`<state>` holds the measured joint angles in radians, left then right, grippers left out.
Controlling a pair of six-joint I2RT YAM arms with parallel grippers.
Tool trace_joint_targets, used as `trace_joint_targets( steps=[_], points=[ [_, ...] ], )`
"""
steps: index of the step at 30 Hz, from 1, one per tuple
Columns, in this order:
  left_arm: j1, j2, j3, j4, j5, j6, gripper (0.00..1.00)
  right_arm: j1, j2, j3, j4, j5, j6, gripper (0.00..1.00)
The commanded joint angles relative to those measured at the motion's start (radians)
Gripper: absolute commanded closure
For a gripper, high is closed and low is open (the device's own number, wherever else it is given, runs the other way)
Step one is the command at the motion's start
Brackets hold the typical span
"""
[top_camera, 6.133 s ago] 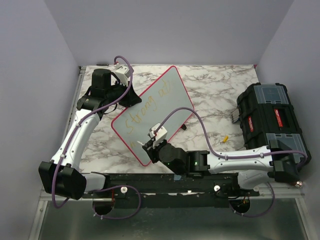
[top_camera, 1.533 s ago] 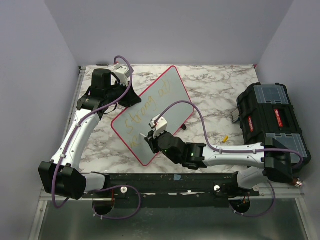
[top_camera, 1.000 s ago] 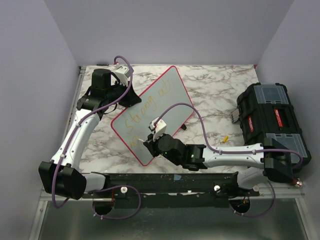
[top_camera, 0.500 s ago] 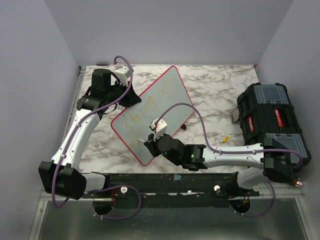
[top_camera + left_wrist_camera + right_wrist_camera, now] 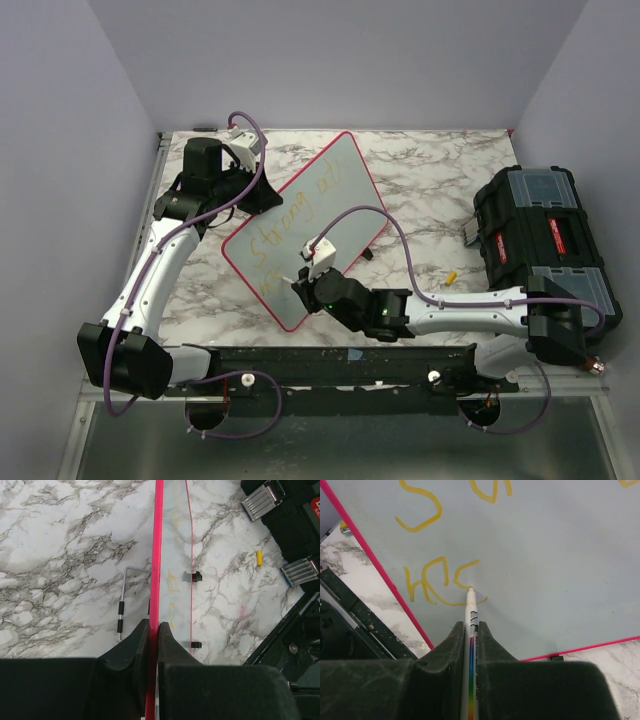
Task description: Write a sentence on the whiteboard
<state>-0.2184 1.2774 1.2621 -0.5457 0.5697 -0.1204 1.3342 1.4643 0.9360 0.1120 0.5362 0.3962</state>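
The whiteboard (image 5: 350, 185) stands tilted on the marble table, pale grey with a red rim (image 5: 158, 555). My left gripper (image 5: 154, 625) is shut on its upper left edge, the rim pinched between both fingers. The sentence (image 5: 290, 215) runs across the board in yellow cursive, and a second line starts below it with a few strokes (image 5: 440, 582). My right gripper (image 5: 471, 625) is shut on a white marker (image 5: 471, 610) with a rainbow stripe. The marker's tip touches the whiteboard (image 5: 545, 555) at the end of those strokes, near the board's lower left rim.
A black toolbox (image 5: 545, 235) stands at the right edge of the table. A small yellow cap (image 5: 451, 277) lies on the marble between the board and the toolbox. A bent metal rod (image 5: 122, 600) lies behind the board. The black front rail (image 5: 340, 360) runs below the board.
Over the last second the right gripper has crept slightly right with the marker. Compared with six seconds ago, new yellow strokes stand on the second line. The left arm has not moved.
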Motion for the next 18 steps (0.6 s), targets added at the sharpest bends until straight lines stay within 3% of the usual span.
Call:
trace_joint_targets(
  steps=[1, 18],
  points=[
    [-0.009, -0.007, 0.007, -0.026, -0.065, 0.05, 1.0, -0.007, 0.035, 0.029, -0.053, 0.084, -0.004, 0.99],
    [-0.009, -0.009, 0.007, -0.026, -0.066, 0.049, 1.0, -0.015, 0.069, 0.12, -0.043, 0.076, -0.052, 0.99]
  ],
)
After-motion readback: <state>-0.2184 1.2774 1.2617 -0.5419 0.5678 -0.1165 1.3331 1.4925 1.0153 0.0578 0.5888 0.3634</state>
